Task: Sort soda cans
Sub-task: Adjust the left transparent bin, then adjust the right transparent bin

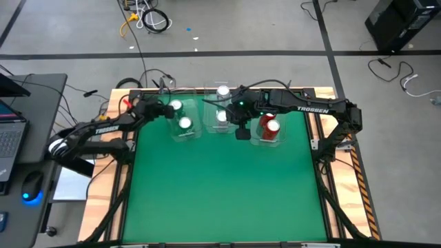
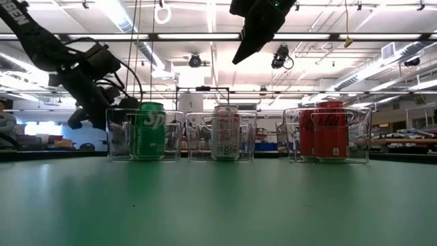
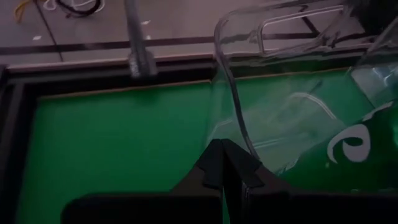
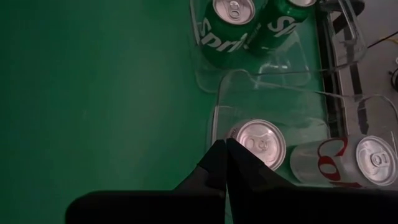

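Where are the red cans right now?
The red cans stand in the clear tray at the table's far right, just beside the right gripper.

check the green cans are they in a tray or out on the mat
In a tray: both green cans stand upright inside the clear tray, seen also in the low view.

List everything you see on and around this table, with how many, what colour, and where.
green cans: two, green, left clear tray
silver cans: two, silver, middle tray
red cans: two, red, right tray
clear trays: three, transparent, in a row at the table's far side
table: one, green top, bare in front
laptop: one, dark, desk left of the table
mouse: one, dark with blue light, same desk
left gripper: fingers shut, by the left tray
right gripper: fingers shut, raised above the middle tray
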You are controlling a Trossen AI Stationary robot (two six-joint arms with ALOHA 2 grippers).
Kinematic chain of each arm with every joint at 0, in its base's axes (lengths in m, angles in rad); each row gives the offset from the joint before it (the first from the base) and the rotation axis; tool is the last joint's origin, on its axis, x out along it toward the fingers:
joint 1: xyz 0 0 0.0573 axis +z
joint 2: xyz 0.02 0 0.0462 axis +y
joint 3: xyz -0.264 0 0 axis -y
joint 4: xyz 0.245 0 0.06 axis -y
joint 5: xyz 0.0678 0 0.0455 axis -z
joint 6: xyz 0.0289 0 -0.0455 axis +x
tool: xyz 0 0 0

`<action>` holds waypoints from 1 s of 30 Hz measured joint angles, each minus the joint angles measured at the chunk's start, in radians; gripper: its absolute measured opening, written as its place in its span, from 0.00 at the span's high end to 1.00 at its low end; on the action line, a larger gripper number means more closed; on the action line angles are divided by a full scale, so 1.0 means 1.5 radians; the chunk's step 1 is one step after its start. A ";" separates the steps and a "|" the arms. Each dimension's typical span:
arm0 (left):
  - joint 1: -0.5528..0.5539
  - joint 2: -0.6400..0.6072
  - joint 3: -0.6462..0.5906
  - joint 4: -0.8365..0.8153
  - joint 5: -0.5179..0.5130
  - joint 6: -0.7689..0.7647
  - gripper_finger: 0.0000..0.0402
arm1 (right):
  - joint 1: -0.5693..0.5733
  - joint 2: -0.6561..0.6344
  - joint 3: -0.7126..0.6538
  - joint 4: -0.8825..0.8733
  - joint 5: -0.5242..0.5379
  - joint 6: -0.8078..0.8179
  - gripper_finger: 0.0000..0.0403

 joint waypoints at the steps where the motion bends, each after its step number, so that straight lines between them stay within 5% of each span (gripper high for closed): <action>1: 0.003 0.015 0.000 0.022 0.006 0.008 1.00 | 0.000 0.000 0.000 -0.002 0.000 0.001 1.00; 10: 0.052 0.114 0.000 0.223 0.108 0.046 1.00 | -0.004 -0.002 0.000 -0.038 0.010 0.003 1.00; 18: 0.079 0.097 0.011 0.237 0.142 0.071 1.00 | -0.030 -0.051 -0.006 -0.063 0.060 0.038 1.00; 30: 0.087 -0.058 0.032 0.223 0.270 0.096 1.00 | -0.175 -0.274 -0.269 -0.078 0.207 0.309 1.00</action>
